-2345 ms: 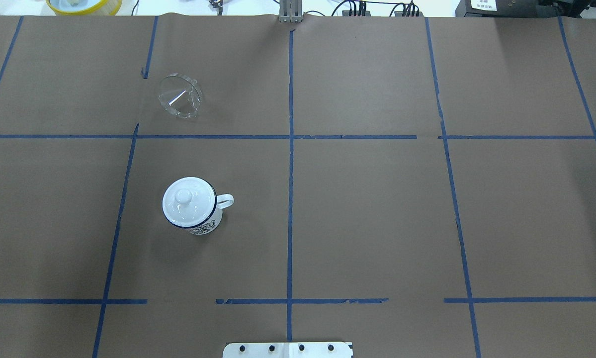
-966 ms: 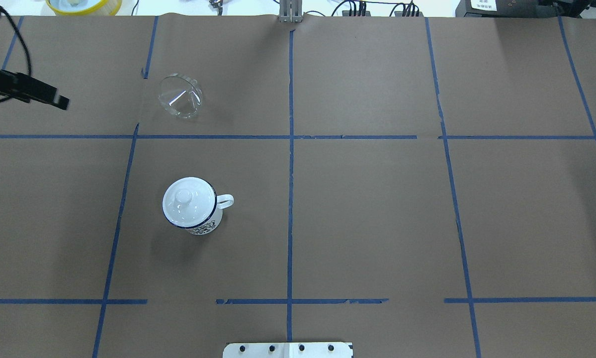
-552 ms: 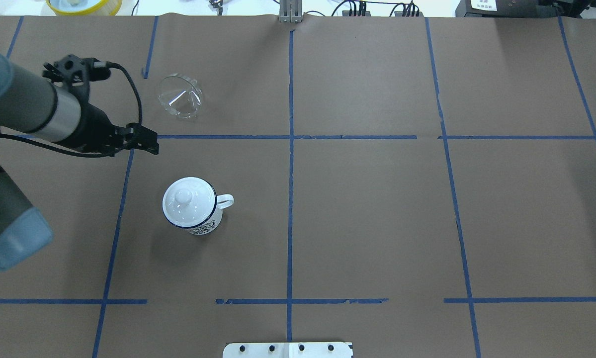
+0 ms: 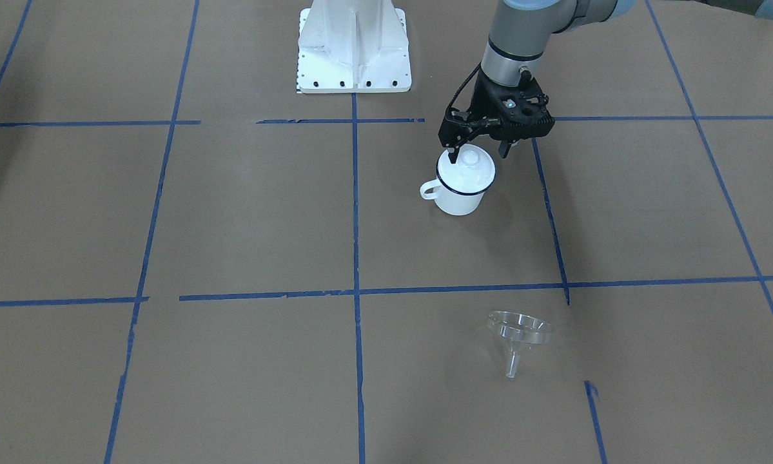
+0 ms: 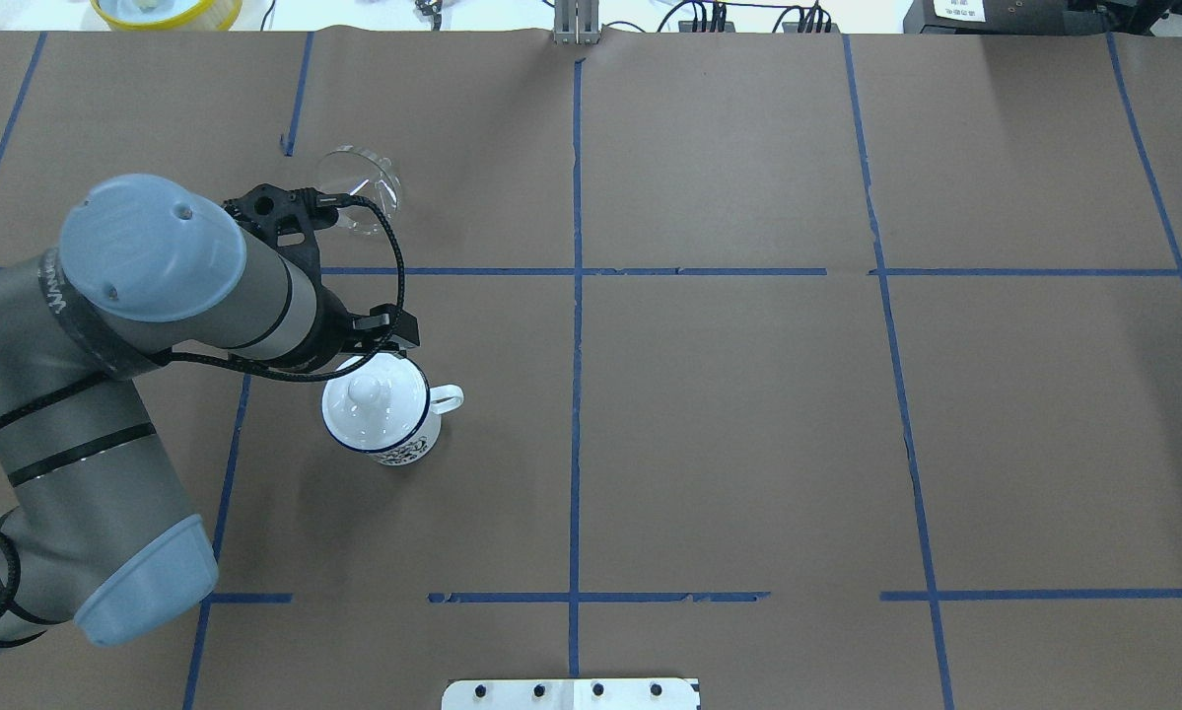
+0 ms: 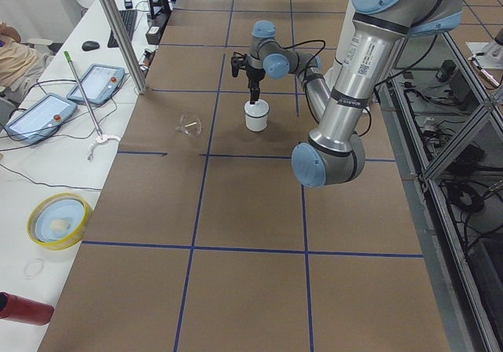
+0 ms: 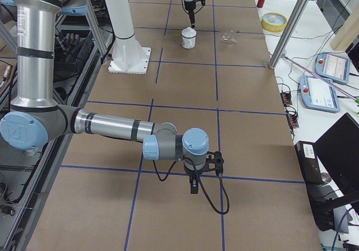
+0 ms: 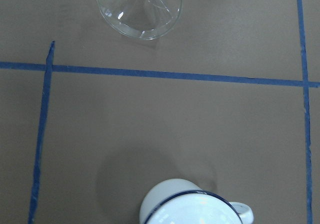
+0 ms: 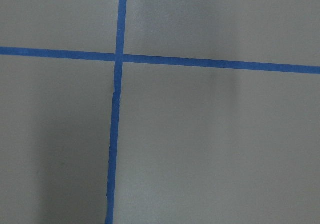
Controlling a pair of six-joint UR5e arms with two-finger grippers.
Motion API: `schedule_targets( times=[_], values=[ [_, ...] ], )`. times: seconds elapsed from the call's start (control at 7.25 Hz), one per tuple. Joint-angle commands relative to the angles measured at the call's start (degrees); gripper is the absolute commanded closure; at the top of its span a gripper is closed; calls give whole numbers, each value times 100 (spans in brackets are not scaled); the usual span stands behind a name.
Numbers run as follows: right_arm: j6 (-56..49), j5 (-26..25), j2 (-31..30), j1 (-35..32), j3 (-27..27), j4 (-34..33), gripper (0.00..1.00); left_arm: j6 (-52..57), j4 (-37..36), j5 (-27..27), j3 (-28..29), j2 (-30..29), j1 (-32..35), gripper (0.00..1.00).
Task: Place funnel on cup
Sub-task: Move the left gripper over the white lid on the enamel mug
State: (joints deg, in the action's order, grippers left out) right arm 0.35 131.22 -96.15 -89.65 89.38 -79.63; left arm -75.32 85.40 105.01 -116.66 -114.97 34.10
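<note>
Clear funnel (image 4: 519,330) lying on the brown paper (image 4: 244,212), well apart from the cup (image 4: 458,198), across a blue tape line (image 4: 425,289). Cup upright, white knobbed lid (image 4: 475,171) on top. Left gripper (image 4: 478,153) just above that lid, fingers spread either side of the knob, holding nothing. Right gripper (image 7: 193,185) far off, low over the paper; spread or pressed together, cannot tell.

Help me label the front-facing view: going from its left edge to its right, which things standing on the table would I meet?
robot base → cup → funnel
</note>
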Motion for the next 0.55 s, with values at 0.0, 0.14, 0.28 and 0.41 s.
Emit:
schedule_targets(
  times=[0.0, 0.14, 0.28, 0.41],
  values=[
    [0, 0, 0, 0, 0, 0, 0, -35, -15, -172, 91, 10, -131, 3],
    [0, 0, 0, 0, 0, 0, 0, -35, -6, -165, 169, 1, -132, 5],
    [0, 0, 0, 0, 0, 0, 0, -35, -6, -165, 179, 10, -140, 6],
    [0, 0, 0, 0, 0, 0, 0, -26, -6, -156, 179, 10, -132, 7]
  ],
)
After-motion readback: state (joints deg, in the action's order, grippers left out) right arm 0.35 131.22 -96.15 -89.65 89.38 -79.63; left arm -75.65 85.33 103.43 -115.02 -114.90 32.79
